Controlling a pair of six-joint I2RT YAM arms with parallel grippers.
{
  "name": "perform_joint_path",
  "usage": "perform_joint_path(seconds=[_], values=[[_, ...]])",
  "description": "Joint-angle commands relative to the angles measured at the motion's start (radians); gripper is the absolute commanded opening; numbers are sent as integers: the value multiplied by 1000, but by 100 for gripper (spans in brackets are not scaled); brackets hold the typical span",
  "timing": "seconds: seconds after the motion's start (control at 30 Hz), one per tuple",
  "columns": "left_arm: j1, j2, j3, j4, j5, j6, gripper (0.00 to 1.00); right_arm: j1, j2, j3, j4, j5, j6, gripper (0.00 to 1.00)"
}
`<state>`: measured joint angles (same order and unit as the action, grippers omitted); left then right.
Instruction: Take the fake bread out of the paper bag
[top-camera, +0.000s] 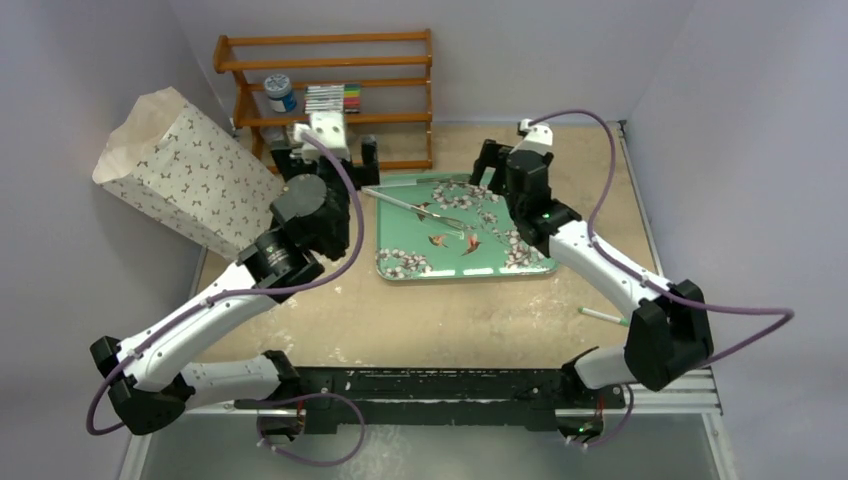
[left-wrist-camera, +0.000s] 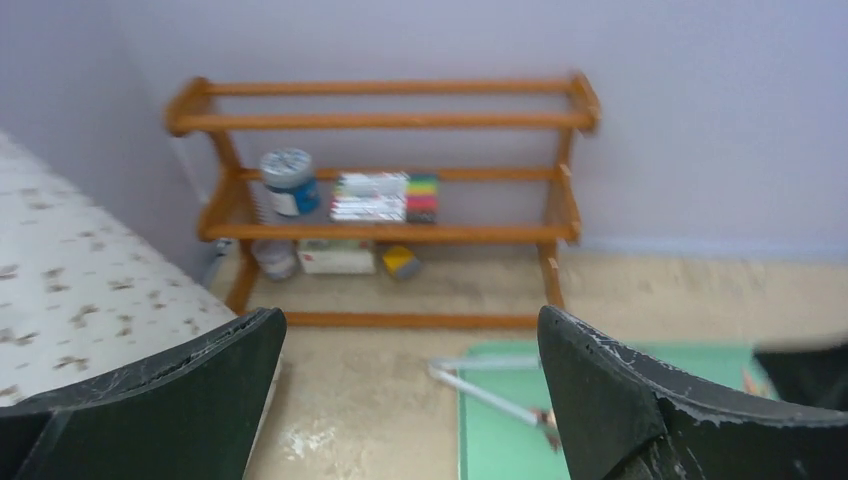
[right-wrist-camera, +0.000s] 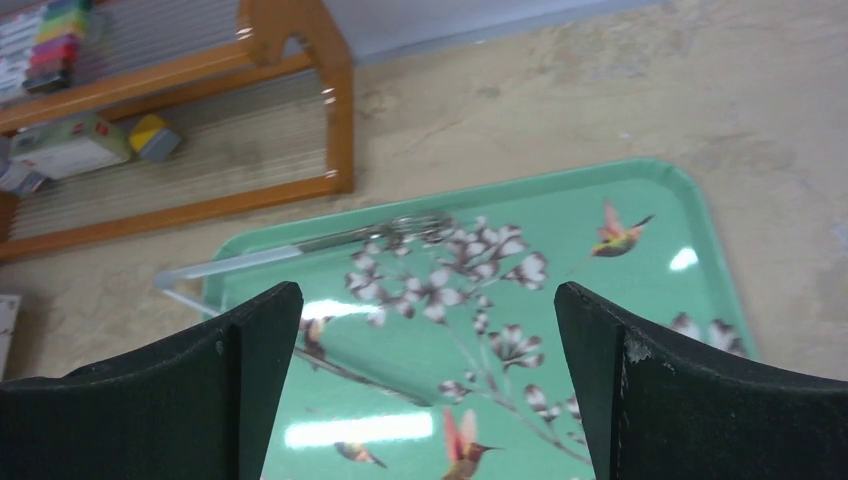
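My left pincer (top-camera: 327, 157), released and empty, is the nearer one: the paper bag (top-camera: 185, 175) leans just to its left, long axis slanting far-left, bread hidden; the right pincer (top-camera: 498, 170), also released, hangs over the tray (top-camera: 452, 275).

1. The large white paper bag with small dark motifs (top-camera: 185, 175) lies tilted at the far-left corner of the tan table (top-camera: 450, 320).
2. The orange wooden slatted rack (top-camera: 330, 65) stands behind it, against the back wall.
3. On the rack's middle shelf, a blue-lidded jar (top-camera: 280, 92) sits left of a pack of coloured markers (top-camera: 333, 97).
4. The green floral rectangular tray (top-camera: 392, 240) lies mid-table, right of the bag and before the rack.
5. Thin metal tongs (top-camera: 420, 208) lie on the tray's far-left part, one end past its rim.
6. The left gripper (left-wrist-camera: 412, 325) is between the bag and the tray.
7. The right gripper (right-wrist-camera: 430, 300) is above the tray's far-right corner.
8. A thin white stick (top-camera: 603, 316) lies right of the tray, beside the right arm.
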<state>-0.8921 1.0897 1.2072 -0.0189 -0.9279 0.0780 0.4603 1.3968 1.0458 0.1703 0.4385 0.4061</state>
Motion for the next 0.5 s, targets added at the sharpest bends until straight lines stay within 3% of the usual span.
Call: perform_joint_path(seconds=[0.0, 0.07, 0.13, 0.2, 0.23, 0.33, 0.47], values=[[3, 48, 159, 218, -382, 137, 100, 54, 59, 91, 22, 26, 77, 100], [51, 108, 247, 297, -546, 219, 100, 81, 116, 148, 24, 8, 77, 99], [144, 172, 375, 186, -630, 153, 100, 114, 173, 199, 31, 21, 53, 99], [227, 205, 500, -21, -639, -13, 100, 138, 231, 251, 19, 25, 48, 99], [259, 207, 527, -50, -641, -46, 100, 150, 253, 273, 16, 23, 48, 99], [335, 205, 576, 20, -657, 18, 100, 184, 304, 304, 29, 14, 47, 100], [381, 240, 670, -16, -734, 29, 100, 228, 338, 313, 53, 8, 19, 100]])
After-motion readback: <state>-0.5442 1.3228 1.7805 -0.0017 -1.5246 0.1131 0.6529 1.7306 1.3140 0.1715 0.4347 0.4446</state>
